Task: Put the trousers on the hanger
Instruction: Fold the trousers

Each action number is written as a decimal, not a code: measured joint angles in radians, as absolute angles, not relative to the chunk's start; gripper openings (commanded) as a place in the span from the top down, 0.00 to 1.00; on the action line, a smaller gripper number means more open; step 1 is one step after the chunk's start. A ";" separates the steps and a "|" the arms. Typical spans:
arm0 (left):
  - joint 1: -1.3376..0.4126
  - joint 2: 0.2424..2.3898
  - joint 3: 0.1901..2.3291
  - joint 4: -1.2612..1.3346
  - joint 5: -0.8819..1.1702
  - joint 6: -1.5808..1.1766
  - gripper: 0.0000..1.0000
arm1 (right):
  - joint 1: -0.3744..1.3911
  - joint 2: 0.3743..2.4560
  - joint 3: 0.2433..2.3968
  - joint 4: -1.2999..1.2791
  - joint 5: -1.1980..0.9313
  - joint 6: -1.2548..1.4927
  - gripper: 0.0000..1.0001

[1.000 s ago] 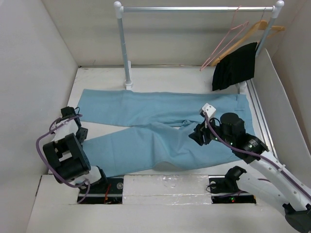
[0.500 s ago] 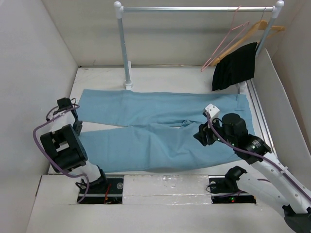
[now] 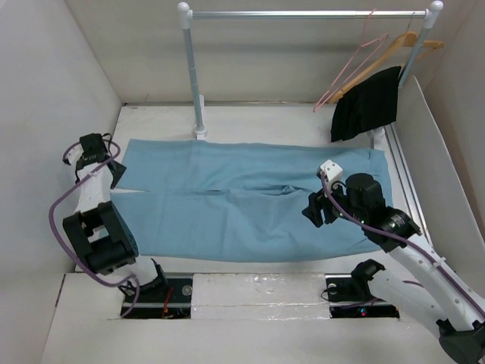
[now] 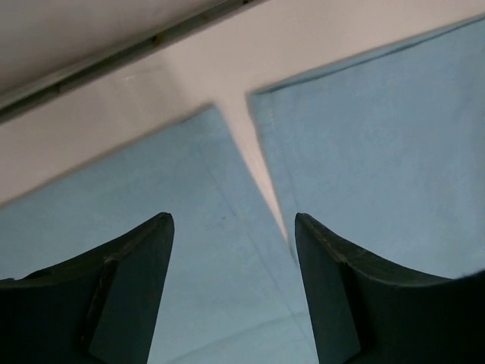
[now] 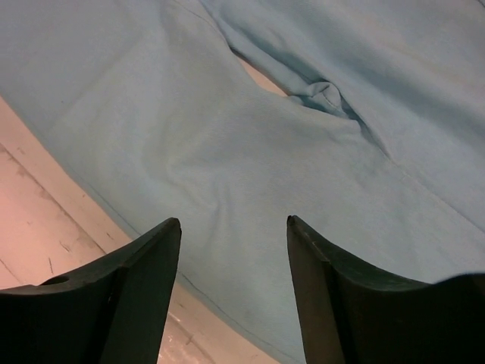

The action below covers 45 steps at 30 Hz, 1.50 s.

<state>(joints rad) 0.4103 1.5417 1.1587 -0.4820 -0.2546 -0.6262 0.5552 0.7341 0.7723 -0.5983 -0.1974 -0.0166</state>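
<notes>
— White bench point(image 3: 265, 121), white walls on three sides. What sits closest to the arm bases?

— Closest is the black two-finger right hand point(image 5: 233, 222). Its fingers are spread with nothing between them, and it hovers just above the crotch of the long pale-blue trousers of thin soft cloth point(image 3: 250, 205). Over at the bench's left edge, the black left hand point(image 4: 233, 220) is likewise released, poised over the gap between the two leg hems.

— And the trousers themselves?

— They lie flat on the bench, legs side by side and waist to the right. Neither hand holds them.

— Further back?

— A grey metal rail point(image 3: 303, 14) spans the rear. At its right end hang a pink wire hanger point(image 3: 352, 64) and a wooden hanger point(image 3: 402, 45) that seems to carry a small black garment point(image 3: 367, 102).

— What could go wrong?

— A pinch that catches only one layer could let the soft cloth slip. Lifted from one end, the legs could sag apart. The hangers are tilted and crowded, so one could get knocked.
</notes>
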 measured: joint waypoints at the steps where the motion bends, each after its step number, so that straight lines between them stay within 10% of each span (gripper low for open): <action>1: 0.413 1.510 1.125 -0.485 -0.254 -0.626 0.42 | 0.555 0.733 0.772 -0.598 -0.202 -0.023 0.42; 3: 0.424 1.420 1.050 -0.492 -0.253 -0.628 0.45 | 0.555 0.731 0.772 -0.598 -0.215 -0.031 0.68; 7: 0.500 1.207 0.919 -0.524 -0.262 -0.643 0.52 | 0.556 0.713 0.772 -0.599 -0.240 -0.052 0.88; 19: 0.876 1.246 0.818 -0.651 -0.105 -0.710 0.56 | 0.558 0.588 0.739 -0.655 -0.282 -0.086 0.67; 32: 0.884 1.268 0.778 -0.733 -0.091 -0.791 0.54 | 0.558 0.658 0.776 -0.681 -0.280 -0.132 0.46; 39: 0.718 1.193 0.838 -0.724 -0.037 -0.802 0.54 | 0.591 0.719 0.704 -0.573 -0.356 -0.136 0.96; 45: 0.667 1.079 0.875 -0.734 -0.121 -0.797 0.56 | 0.803 1.020 0.763 -0.513 -0.347 -0.181 0.78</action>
<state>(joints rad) 0.6670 1.0786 0.8753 -0.7341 -0.1215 -0.7971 0.8032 1.0199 0.7628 -0.5133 -0.3466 -0.1810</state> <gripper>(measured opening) 0.443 0.161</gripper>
